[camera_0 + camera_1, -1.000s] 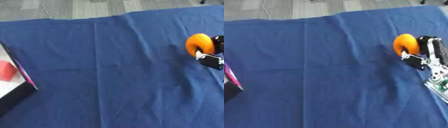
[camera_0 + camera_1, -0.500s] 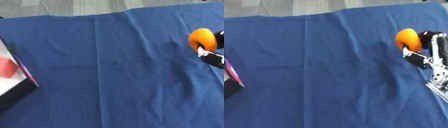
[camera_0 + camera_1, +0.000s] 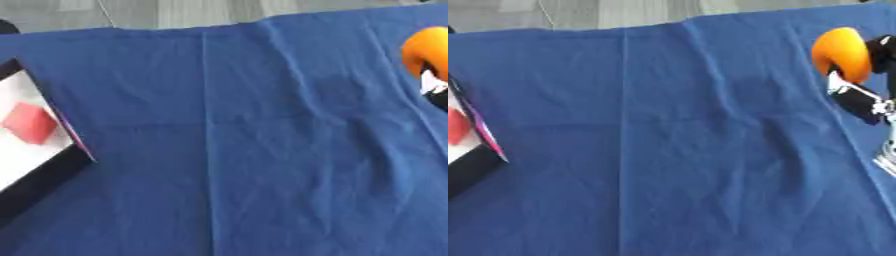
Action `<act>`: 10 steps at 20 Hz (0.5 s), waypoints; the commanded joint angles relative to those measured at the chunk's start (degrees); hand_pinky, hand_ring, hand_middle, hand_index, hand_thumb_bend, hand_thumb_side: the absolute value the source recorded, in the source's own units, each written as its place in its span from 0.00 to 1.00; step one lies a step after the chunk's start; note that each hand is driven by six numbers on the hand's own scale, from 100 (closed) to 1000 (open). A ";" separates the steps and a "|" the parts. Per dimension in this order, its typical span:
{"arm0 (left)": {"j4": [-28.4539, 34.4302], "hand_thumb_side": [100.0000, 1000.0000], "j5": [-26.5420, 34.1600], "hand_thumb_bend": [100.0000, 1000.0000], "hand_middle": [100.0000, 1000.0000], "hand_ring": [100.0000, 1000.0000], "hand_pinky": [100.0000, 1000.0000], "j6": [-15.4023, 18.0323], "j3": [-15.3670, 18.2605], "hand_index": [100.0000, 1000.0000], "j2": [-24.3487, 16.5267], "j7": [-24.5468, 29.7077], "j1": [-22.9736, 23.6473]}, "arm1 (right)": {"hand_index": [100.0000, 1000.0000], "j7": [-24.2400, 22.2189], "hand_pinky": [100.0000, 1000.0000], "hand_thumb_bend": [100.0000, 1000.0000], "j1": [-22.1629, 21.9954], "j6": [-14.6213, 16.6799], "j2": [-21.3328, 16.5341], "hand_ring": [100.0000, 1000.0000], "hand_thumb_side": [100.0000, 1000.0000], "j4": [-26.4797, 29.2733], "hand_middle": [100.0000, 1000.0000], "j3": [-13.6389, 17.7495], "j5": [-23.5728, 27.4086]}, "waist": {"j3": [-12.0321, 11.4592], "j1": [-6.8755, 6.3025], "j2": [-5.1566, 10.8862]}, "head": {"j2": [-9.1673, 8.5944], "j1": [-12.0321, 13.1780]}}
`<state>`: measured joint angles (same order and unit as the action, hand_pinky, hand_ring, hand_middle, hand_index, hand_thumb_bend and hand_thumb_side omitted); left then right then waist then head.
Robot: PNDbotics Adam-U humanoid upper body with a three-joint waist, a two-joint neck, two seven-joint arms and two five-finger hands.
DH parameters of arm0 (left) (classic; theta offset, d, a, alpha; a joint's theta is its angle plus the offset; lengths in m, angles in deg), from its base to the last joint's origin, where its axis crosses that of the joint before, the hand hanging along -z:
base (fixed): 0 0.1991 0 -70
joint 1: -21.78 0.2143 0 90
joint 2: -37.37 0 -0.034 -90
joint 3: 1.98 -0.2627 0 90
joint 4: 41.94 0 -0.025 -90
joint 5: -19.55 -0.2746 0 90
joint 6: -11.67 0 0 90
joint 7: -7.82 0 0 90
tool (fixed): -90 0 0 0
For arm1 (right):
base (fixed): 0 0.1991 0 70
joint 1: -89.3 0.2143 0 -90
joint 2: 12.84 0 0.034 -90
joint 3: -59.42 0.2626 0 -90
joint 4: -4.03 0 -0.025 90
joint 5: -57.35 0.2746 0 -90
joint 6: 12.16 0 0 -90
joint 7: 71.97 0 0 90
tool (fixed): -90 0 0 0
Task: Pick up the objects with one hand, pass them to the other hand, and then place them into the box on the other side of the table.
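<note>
Right hand (image 3: pixel 866 80) at three o'clock has its fingers curled round the orange object (image 3: pixel 841 52), held clear of the blue cloth (image 3: pixel 675 140) for handover, box (image 3: pixel 35 150) waiting at nine o'clock.

Blue-clothed table (image 3: pixel 262 150), box (image 3: pixel 26 165) at left

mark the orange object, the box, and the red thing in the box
orange object (image 3: pixel 839 50), right eye view, its front face.
box (image 3: pixel 52 172), left eye view, its dark near wall.
red thing (image 3: pixel 30 123), left eye view, its middle.
</note>
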<state>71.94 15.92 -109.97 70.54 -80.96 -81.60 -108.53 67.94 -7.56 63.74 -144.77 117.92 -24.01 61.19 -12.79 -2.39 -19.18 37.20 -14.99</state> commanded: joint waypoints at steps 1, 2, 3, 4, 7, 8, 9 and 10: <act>0.71 0.23 0.55 0.00 0.60 0.69 0.86 -0.18 1.03 0.71 -1.87 0.16 -0.54 | 0.50 2.06 0.52 0.12 1.66 1.25 -3.60 0.45 0.00 0.71 0.33 -1.31 1.52 | 0.19 -0.40 2.71 | 0.91 0.80; 0.71 0.23 0.76 0.00 0.60 0.69 0.86 -0.35 1.08 0.71 -1.88 0.16 -0.44 | 0.50 2.06 0.52 0.11 2.25 2.01 -3.84 0.45 0.00 0.71 0.33 -2.26 1.84 | 0.29 -0.41 3.13 | 1.18 0.98; 0.71 0.23 0.97 0.00 0.60 0.69 0.86 -0.57 1.15 0.71 -1.89 0.13 -0.34 | 0.50 2.06 0.52 0.11 2.86 2.71 -4.00 0.45 0.00 0.71 0.33 -3.28 1.96 | 0.39 -0.41 3.56 | 1.49 1.21; 0.71 0.23 1.18 0.00 0.60 0.69 0.86 -0.79 1.24 0.71 -1.90 0.07 -0.27 | 0.50 2.06 0.52 0.11 3.45 3.26 -4.09 0.45 0.00 0.71 0.33 -4.19 1.87 | 0.49 -0.42 3.93 | 1.81 1.43; 0.71 0.25 2.02 0.00 0.59 0.68 0.85 -1.36 1.60 0.71 -1.80 -0.31 -0.31 | 0.50 2.04 0.53 0.10 5.24 4.53 -4.01 0.45 0.00 0.71 0.34 -7.13 0.72 | 0.66 -0.36 5.00 | 2.75 2.07; 0.71 0.25 2.36 0.00 0.59 0.68 0.85 -1.46 1.73 0.71 -1.78 -0.46 -0.36 | 0.50 1.85 0.53 0.10 5.84 5.03 -3.77 0.45 0.00 0.71 0.34 -8.22 0.07 | 0.71 -0.34 5.32 | 2.99 2.25; 0.71 0.26 2.76 0.00 0.59 0.68 0.85 -1.61 1.94 0.71 -1.75 -0.68 -0.42 | 0.50 1.35 0.52 0.10 6.62 5.57 -3.36 0.45 0.00 0.71 0.34 -9.36 -0.75 | 0.79 -0.35 5.66 | 3.30 2.48; 0.71 0.26 3.14 0.00 0.59 0.68 0.85 -1.74 2.10 0.71 -1.77 -0.92 -0.45 | 0.50 0.91 0.52 0.10 7.20 5.87 -2.99 0.45 0.00 0.71 0.34 -10.21 -1.44 | 0.87 -0.36 5.85 | 3.48 2.65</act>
<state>71.95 18.40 -111.48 71.33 -80.97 -82.17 -108.23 69.10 -1.03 68.90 -146.26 117.92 -33.76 60.77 -11.97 -2.39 -15.34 40.25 -12.73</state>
